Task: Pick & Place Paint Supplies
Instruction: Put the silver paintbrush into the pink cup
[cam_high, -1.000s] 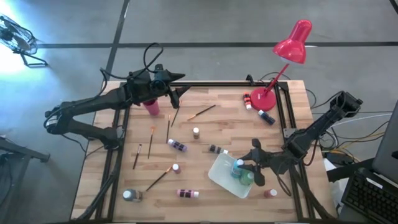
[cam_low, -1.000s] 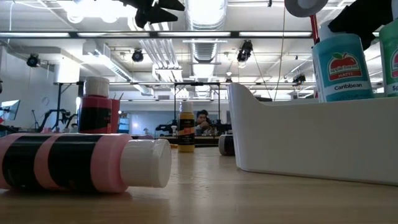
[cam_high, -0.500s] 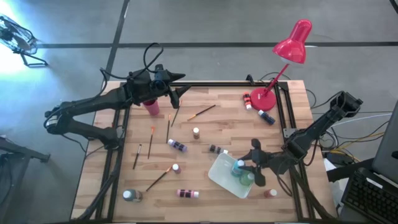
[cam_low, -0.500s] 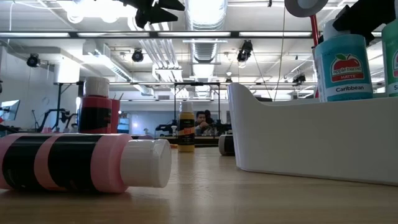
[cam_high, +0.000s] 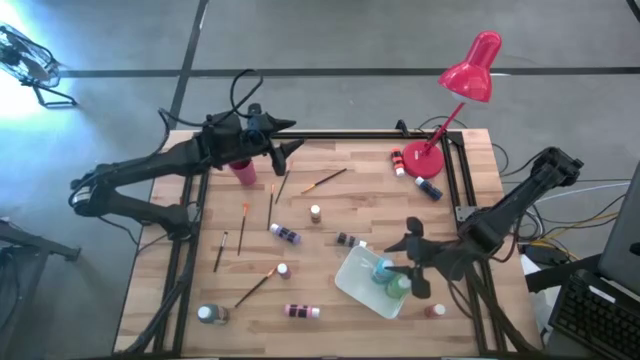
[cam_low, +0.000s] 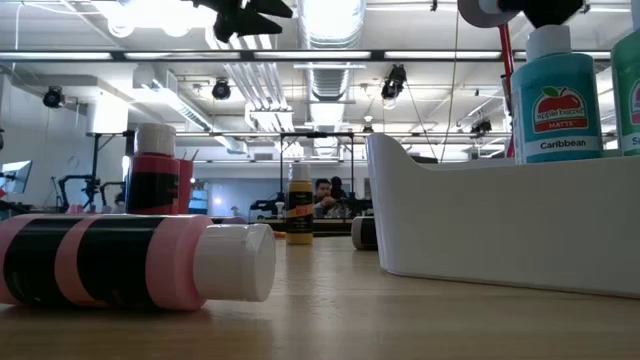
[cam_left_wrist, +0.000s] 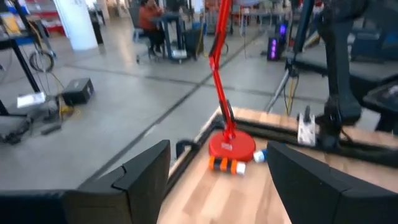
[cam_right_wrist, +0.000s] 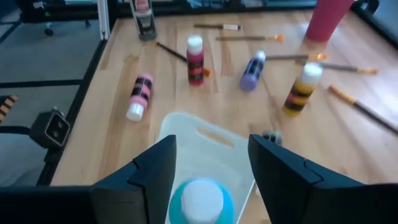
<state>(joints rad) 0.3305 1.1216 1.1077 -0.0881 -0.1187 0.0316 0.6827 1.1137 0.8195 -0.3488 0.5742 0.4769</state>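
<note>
We hold our right gripper (cam_high: 401, 267) with jaws apart just above the white-capped teal bottle (cam_high: 384, 268) standing upright in the white tray (cam_high: 352, 272) beside a green bottle (cam_high: 398, 287), while our left gripper (cam_high: 285, 138) hangs with jaws apart and empty over the desk's (cam_high: 340, 205) far edge.

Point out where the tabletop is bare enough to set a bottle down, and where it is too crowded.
Bare wood: the strip between the red lamp base and the white bin, and the near left corner beside the clear bottle. Crowded: the middle left, where paintbrushes and the purple bottle lie scattered. The right gripper hangs open over the bin's teal bottle.
</note>
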